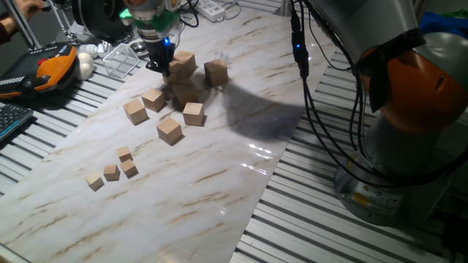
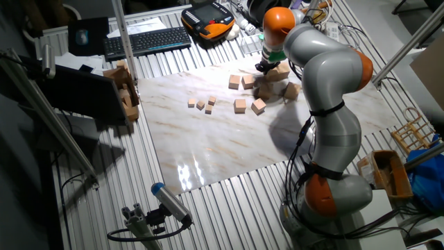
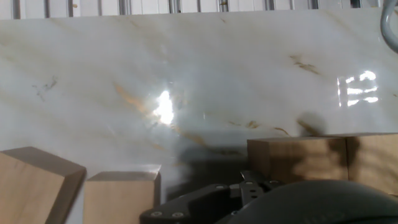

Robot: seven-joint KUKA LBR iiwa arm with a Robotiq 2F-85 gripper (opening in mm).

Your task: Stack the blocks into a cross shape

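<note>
Risk: the gripper [image 1: 159, 64] sits low among a tight cluster of blocks [image 1: 184, 93] in the upper middle of one fixed view; in my judgement any sideways drift could knock a neighbouring cube and spoil whatever has been built there.
Cause: the cubes near the fingers stand touching or nearly touching, some seemingly one atop another, so a finger has little room to pass.
Second risk: a cube gripped off-centre may twist when lifted and land askew on the cross.
Fingers: they are together, not clamped on a cube.
Blocks by the fingers: in the hand view two wooden cubes lie just above the dark gripper body at lower right, two more [image 3: 119, 195] at lower left.
Loose blocks: four [image 1: 169, 129] lie apart, below and lower left of the cluster.
Small cubes: four [image 1: 120, 166] rest well apart on the marble board [image 1: 219, 190], toward the lower left.
</note>
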